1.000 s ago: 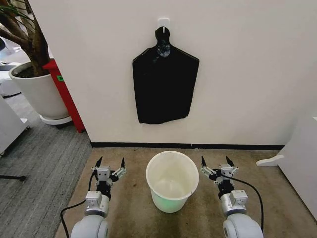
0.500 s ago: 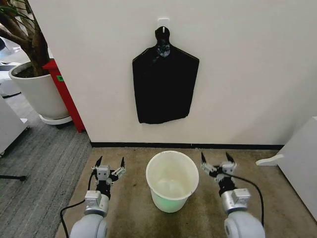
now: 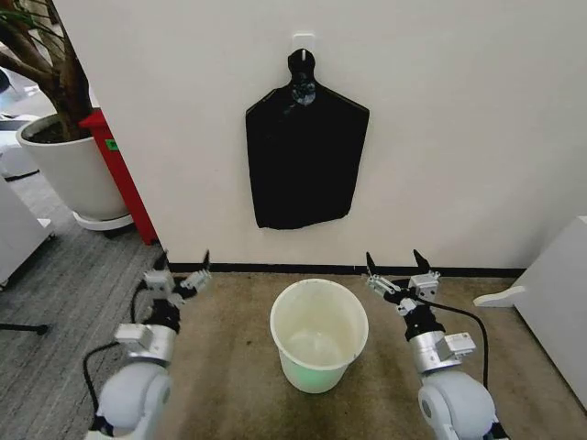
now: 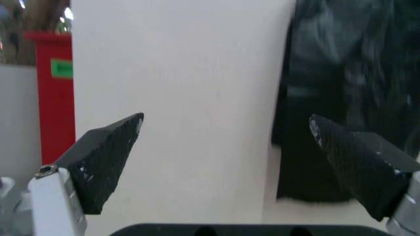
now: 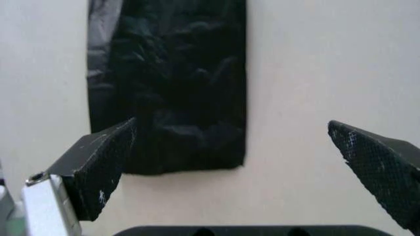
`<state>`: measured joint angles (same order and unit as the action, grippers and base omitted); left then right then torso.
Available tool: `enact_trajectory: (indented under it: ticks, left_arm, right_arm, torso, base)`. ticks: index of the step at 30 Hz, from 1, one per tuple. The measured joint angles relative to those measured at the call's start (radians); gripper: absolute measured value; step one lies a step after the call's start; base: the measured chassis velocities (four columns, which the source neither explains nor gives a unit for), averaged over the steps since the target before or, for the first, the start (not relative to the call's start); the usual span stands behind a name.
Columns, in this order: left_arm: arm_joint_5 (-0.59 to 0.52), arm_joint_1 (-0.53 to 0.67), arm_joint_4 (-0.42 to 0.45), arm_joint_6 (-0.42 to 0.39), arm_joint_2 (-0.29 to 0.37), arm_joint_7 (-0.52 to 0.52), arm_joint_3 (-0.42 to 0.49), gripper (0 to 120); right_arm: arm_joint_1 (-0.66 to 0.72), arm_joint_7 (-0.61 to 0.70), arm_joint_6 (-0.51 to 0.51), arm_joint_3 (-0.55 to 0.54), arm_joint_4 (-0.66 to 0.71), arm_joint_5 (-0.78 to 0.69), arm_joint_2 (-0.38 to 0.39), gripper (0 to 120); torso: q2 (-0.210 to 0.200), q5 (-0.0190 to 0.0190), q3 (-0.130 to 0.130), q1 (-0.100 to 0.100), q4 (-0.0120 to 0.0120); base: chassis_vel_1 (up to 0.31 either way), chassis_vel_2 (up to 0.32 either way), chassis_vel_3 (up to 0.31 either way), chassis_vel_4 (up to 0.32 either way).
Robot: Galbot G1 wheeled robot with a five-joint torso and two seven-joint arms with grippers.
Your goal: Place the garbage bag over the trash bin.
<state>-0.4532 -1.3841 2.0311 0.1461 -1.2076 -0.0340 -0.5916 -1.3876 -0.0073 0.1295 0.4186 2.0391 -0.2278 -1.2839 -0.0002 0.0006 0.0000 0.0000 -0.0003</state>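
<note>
A large white planter (image 3: pixel 69 174) holding a tree is standing left of a red cabinet (image 3: pixel 119 174); grey carpet (image 3: pixel 64 302) is adjoining brown flooring (image 3: pixel 248 385).

My count from the remote station: mostly one of each, two of the grippers.

I see one small round cream-white plastic trash bin (image 3: pixel 318 333) on the floor; one flat glossy black plastic sheaf (image 3: pixel 305 156) hanging on the wall; one large white planter (image 3: pixel 68 170) holding one tree (image 3: pixel 41 64); one red panel (image 3: pixel 117 171) beside the planter; two grippers, a left gripper (image 3: pixel 182 267) and a right gripper (image 3: pixel 394 264), each with two dark pointed fingers spread apart.
</note>
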Motion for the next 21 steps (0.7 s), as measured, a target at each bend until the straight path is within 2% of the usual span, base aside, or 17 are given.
enact_trajectory:
  ticks: [2, 4, 6, 9, 13, 16, 17, 21]
  left_arm:
    - [-0.006, -0.001, -0.003, 0.016, -0.002, 0.000, 0.005, 100]
    - [-0.008, -0.008, -0.013, 0.037, -0.010, 0.004, 0.019, 100]
    - [-0.002, -0.011, -0.018, 0.046, -0.015, 0.007, 0.021, 100]
    - [0.009, -0.013, -0.028, 0.053, -0.019, 0.011, 0.024, 100]
    - [0.021, -0.014, -0.038, 0.058, -0.024, 0.012, 0.025, 100]
    - [0.042, -0.019, -0.049, 0.062, -0.037, 0.013, 0.029, 100]
    - [0.042, -0.019, -0.049, 0.062, -0.037, 0.013, 0.029, 100]
    - [0.054, -0.030, -0.057, 0.065, -0.047, 0.014, 0.029, 100]
  right_arm:
    - [0.018, 0.000, 0.002, -0.009, -0.011, -0.008, 0.006, 100]
    - [0.083, 0.002, 0.004, -0.036, -0.043, -0.034, 0.025, 100]
    - [0.142, 0.009, 0.003, -0.059, -0.065, -0.062, 0.041, 100]
    - [0.212, 0.025, -0.002, -0.091, -0.089, -0.107, 0.059, 100]
    - [0.298, 0.047, -0.010, -0.143, -0.121, -0.177, 0.078, 100]
    - [0.421, 0.087, -0.024, -0.228, -0.185, -0.265, 0.094, 100]
    - [0.421, 0.087, -0.024, -0.228, -0.185, -0.265, 0.094, 100]
    - [0.562, 0.148, -0.047, -0.311, -0.236, -0.318, 0.096, 100]
  torso:
    - [0.000, 0.0001, 0.000, 0.000, 0.0001]
    - [0.000, -0.0017, 0.000, 0.000, 0.0004]
    - [0.000, 0.0000, 0.000, 0.000, 0.0003]
    - [0.000, -0.0011, 0.000, 0.000, 0.0003]
    - [0.000, -0.0005, 0.000, 0.000, 0.0004]
    - [0.000, -0.0005, 0.000, 0.000, 0.0002]
    - [0.000, -0.0005, 0.000, 0.000, 0.0002]
    - [0.000, -0.0006, 0.000, 0.000, 0.0004]
  base:
    - [0.000, 0.000, 0.000, 0.000]
    - [0.000, 0.000, 0.000, 0.000]
    - [0.000, 0.000, 0.000, 0.000]
    - [0.000, 0.000, 0.000, 0.000]
    - [0.000, 0.000, 0.000, 0.000]
    - [0.000, 0.000, 0.000, 0.000]
    - [0.000, 0.000, 0.000, 0.000]
    - [0.000, 0.000, 0.000, 0.000]
